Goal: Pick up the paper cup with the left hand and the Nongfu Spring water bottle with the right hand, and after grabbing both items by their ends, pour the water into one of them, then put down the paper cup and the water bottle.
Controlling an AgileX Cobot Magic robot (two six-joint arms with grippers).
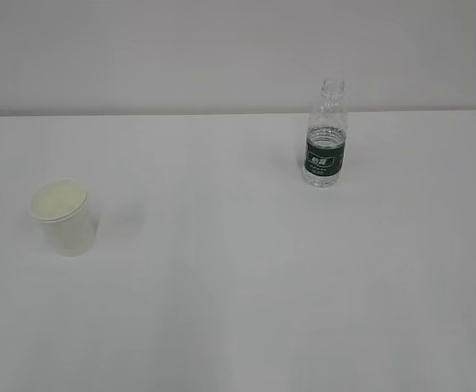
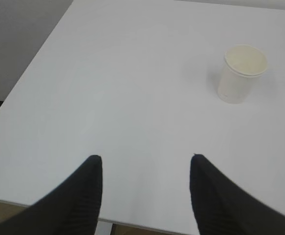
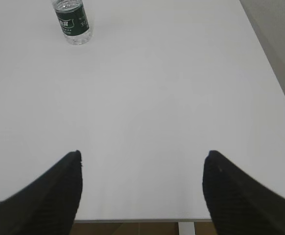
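Observation:
The white paper cup (image 1: pixel 64 216) stands upright on the left of the white table; in the left wrist view the cup (image 2: pixel 240 74) is far ahead and to the right of my left gripper (image 2: pixel 147 157). That gripper is open and empty, over the table's near edge. The clear Nongfu Spring water bottle (image 1: pixel 326 139), green label, no cap, stands at the back right with water in its lower part. From the right wrist the bottle (image 3: pixel 73 22) shows at the top left, far from my open, empty right gripper (image 3: pixel 143 154). Neither arm shows in the exterior view.
The white table (image 1: pixel 238 294) ends at a pale wall behind. Its left edge (image 2: pixel 30 78) and near edge (image 2: pixel 132 226) show in the left wrist view; its right edge (image 3: pixel 269 63) and near edge (image 3: pixel 142 220) show in the right wrist view.

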